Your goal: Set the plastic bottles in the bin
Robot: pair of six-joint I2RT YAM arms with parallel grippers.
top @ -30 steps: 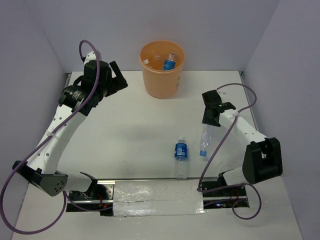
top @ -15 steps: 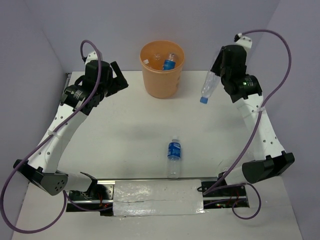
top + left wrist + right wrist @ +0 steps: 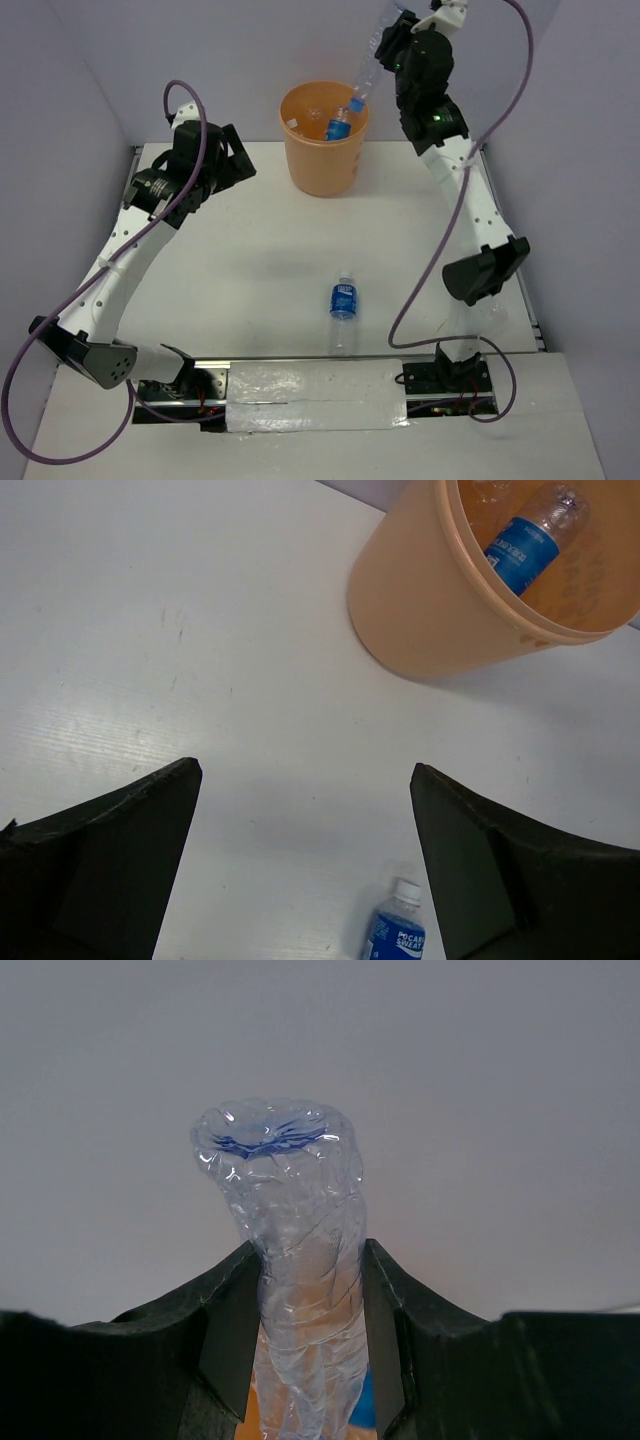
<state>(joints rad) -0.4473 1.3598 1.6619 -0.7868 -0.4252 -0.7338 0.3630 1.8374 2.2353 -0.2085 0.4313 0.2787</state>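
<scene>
My right gripper is shut on a clear unlabelled bottle and holds it cap-down, high over the right rim of the orange bin. The wrist view shows the crinkled bottle squeezed between the pads. The bin holds a blue-labelled bottle and at least one clear one, also seen in the left wrist view. Another blue-labelled bottle lies on the table near the front; its cap end shows below my left gripper, which is open and empty, hovering left of the bin.
Grey walls enclose the white table on three sides. A taped strip and the arm bases run along the near edge.
My right arm has swung up and left, carrying the clear bottle from table height to above the bin. The blue-labelled bottle on the table has rolled a little left. The left arm is still.
</scene>
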